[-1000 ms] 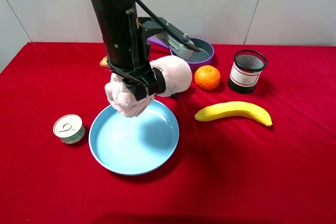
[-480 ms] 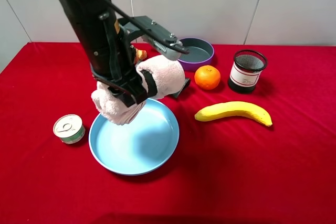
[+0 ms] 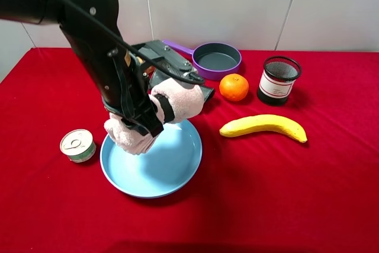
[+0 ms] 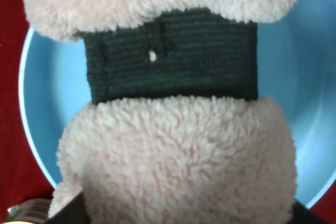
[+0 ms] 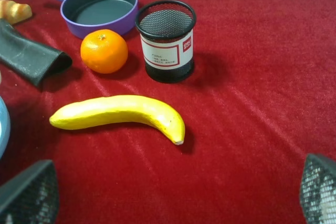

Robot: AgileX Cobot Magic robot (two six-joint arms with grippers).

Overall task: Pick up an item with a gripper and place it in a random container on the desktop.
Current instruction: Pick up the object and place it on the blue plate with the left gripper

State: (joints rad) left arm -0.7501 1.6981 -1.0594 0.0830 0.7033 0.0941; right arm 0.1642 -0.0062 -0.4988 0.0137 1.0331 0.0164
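The left pincer was closed tight on the pale-pink rolled towel, gripping it beside its black band. The towel hung tilted in the air over the far left part of the light-blue plate, its lower end above the rim nearest the tin can; whether it touched the plate could not be told. In the left wrist view the towel filled most of the frame, with the plate showing blue behind it.

The right pincer stood wide open with nothing between its mesh-faced fingers, hovering over the red surface near the banana. Beyond the banana were an orange, a black mesh cup and a purple pan. A dark pouch lay just beside the orange
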